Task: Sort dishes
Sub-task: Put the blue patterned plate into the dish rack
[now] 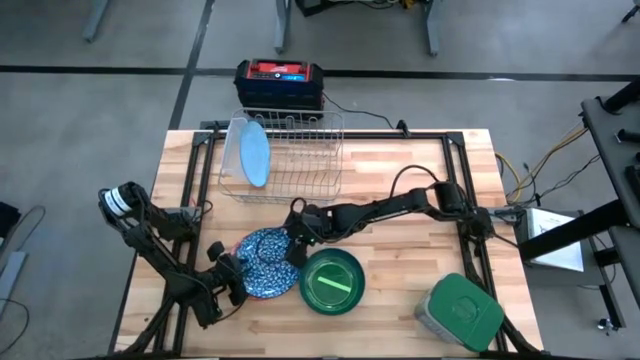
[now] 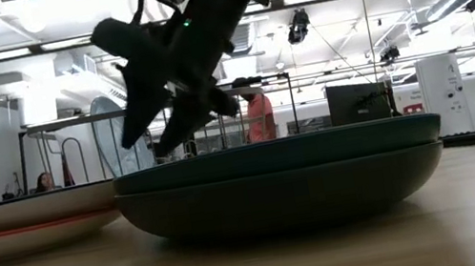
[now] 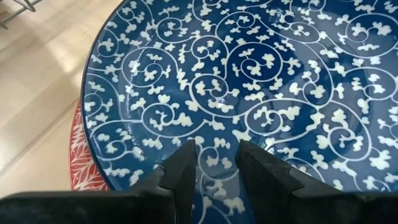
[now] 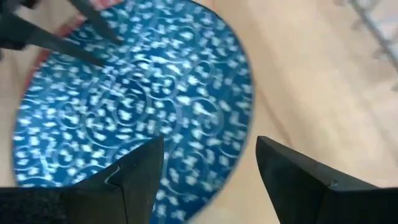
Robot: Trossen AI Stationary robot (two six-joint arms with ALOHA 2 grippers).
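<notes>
A blue plate with white scrolls (image 1: 265, 258) lies on a reddish plate (image 3: 79, 163) near the table's front, left of centre. My left gripper (image 3: 216, 165) is at the blue plate's near-left part, its fingers a narrow gap apart over the pattern. My right gripper (image 1: 296, 243) hangs open above the plate's far-right rim (image 4: 233, 124), raised clear in the low view (image 2: 150, 140). A dark green dish with a lime green inside (image 1: 332, 282) sits right of the plates, stacked on another (image 2: 280, 184). A light blue plate (image 1: 253, 153) stands on edge in the wire rack (image 1: 295, 150). My left gripper has both fingertips (image 3: 186, 163) side by side over the blue plate's upper face, near its near-left rim, slanting down from the near left. Nothing is between the fingers. I cannot tell whether the tips touch the plate.
A square grey container with a green lid (image 1: 462, 312) sits at the near right corner. The rack stands at the far left-centre, with a black and red box (image 1: 280, 83) behind the table. Bare wood lies at the far right and in the middle.
</notes>
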